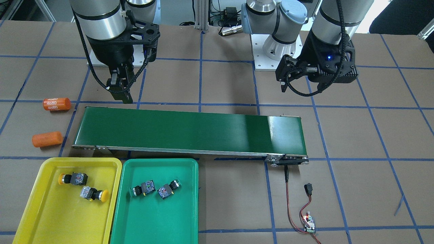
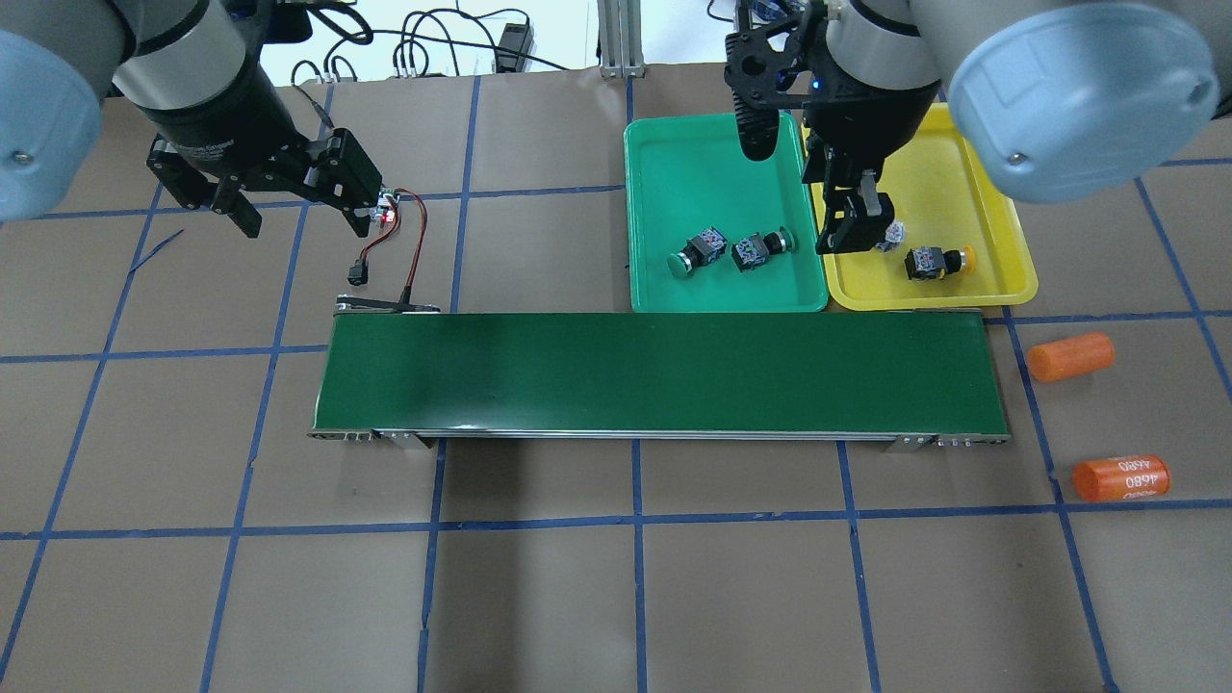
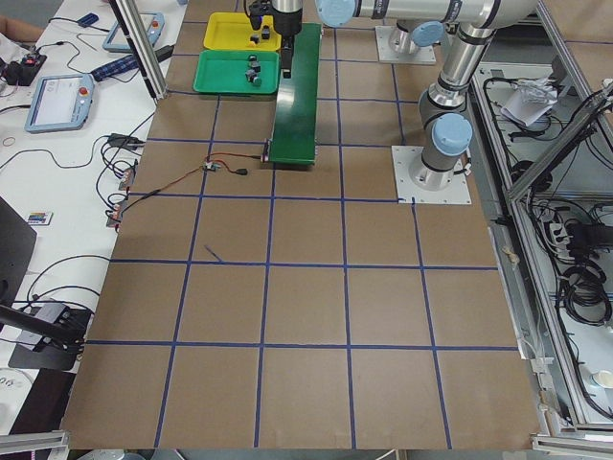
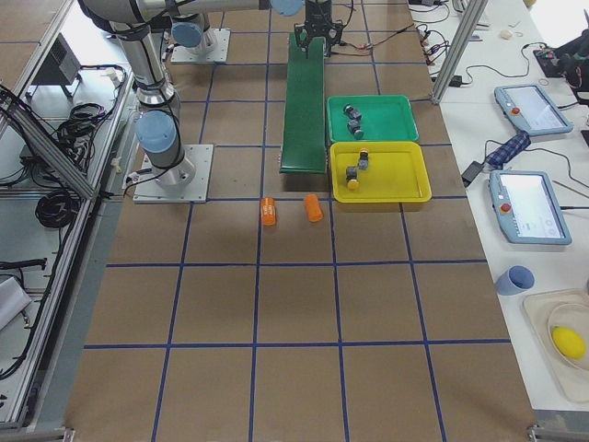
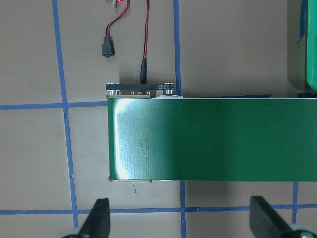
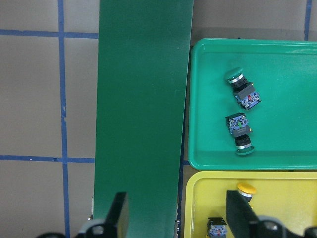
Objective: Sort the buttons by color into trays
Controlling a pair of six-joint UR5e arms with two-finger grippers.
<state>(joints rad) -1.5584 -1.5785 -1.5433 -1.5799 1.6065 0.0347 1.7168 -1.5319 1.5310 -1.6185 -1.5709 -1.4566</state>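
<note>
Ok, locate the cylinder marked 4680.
Front-facing view, far left: the 4680 cylinder lies off the end of the conveyor belt, robot-side of the plain orange cylinder.

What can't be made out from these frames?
Overhead: right gripper hides most of one yellow button.
Right wrist: bottom edge cuts off the yellow tray.
Front: bottom edge cuts off the green tray.
Exterior left: green buttons too small to tell cap colour.

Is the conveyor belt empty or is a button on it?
Empty. The conveyor belt is bare end to end; the green buttons lie in the green tray, the yellow buttons in the yellow tray.
</note>
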